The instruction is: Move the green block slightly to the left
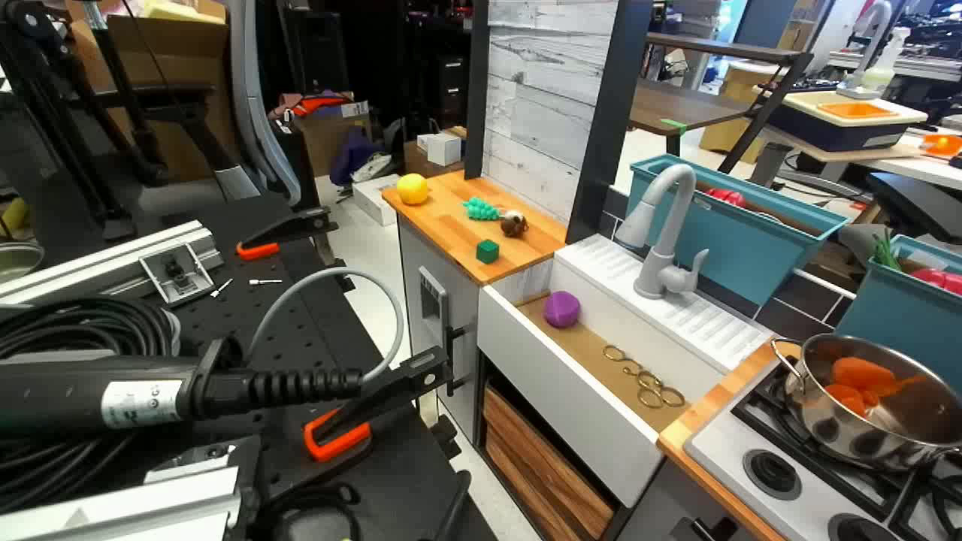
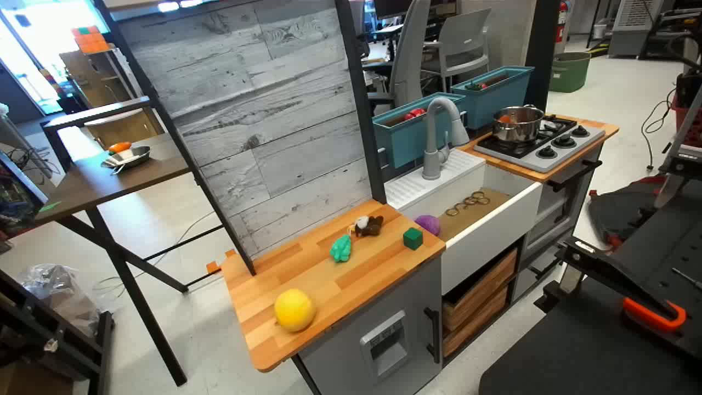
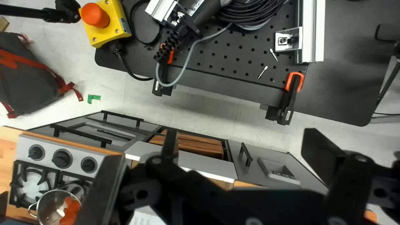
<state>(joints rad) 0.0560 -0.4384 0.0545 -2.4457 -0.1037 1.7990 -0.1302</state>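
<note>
The green block is a small dark green cube. It sits on the wooden counter, near the counter's front edge and close to the sink end. It also shows in an exterior view. In the wrist view the block is hidden behind the gripper body. My gripper shows only in the wrist view. Its two black fingers are spread wide apart with nothing between them. It is high above the kitchen unit and the black table, well away from the block.
On the counter are a yellow ball, a teal bumpy piece and a brown-white piece. The sink holds a purple round piece and brass rings. A grey faucet and panelled back wall stand behind.
</note>
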